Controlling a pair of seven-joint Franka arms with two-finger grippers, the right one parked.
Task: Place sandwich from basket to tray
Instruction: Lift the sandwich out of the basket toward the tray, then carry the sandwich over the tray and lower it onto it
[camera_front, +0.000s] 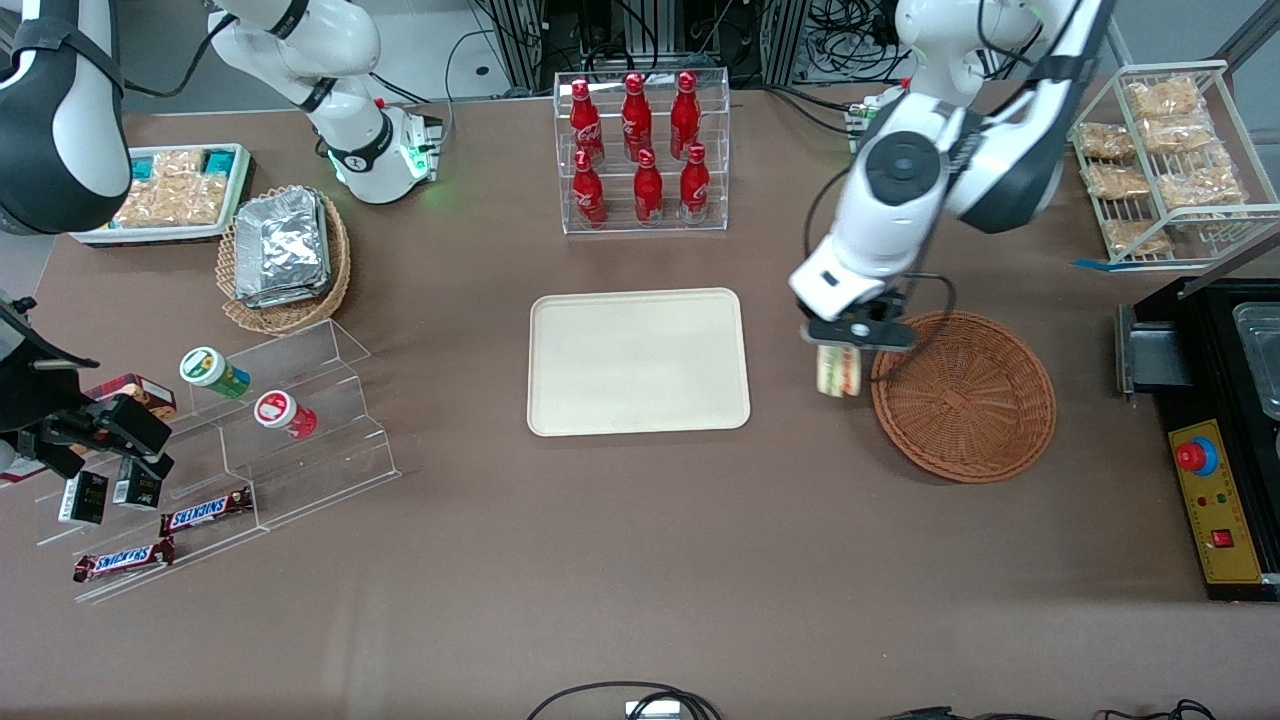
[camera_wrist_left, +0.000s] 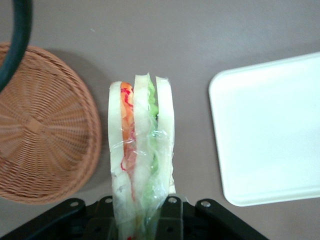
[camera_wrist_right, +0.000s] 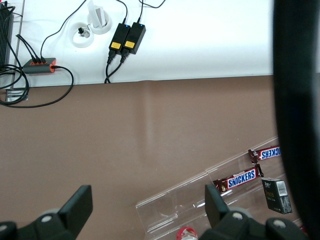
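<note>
Sandwich (camera_front: 839, 371) clamped in gripper (camera_front: 843, 352), hanging clear of table, just beside rim of basket (camera_front: 965, 397), in the gap between basket and tray (camera_front: 638, 361). Wrist view: sandwich (camera_wrist_left: 142, 150) end-on, pale bread with orange and green filling layers under clear wrap, fingers closed on its base; basket (camera_wrist_left: 42, 132) on one side, tray (camera_wrist_left: 270, 130) on the other, brown table (camera_wrist_left: 195, 45) below. Nothing seen lying in basket or on tray. Farther from front camera: clear rack of red bottles (camera_front: 641, 148).
</note>
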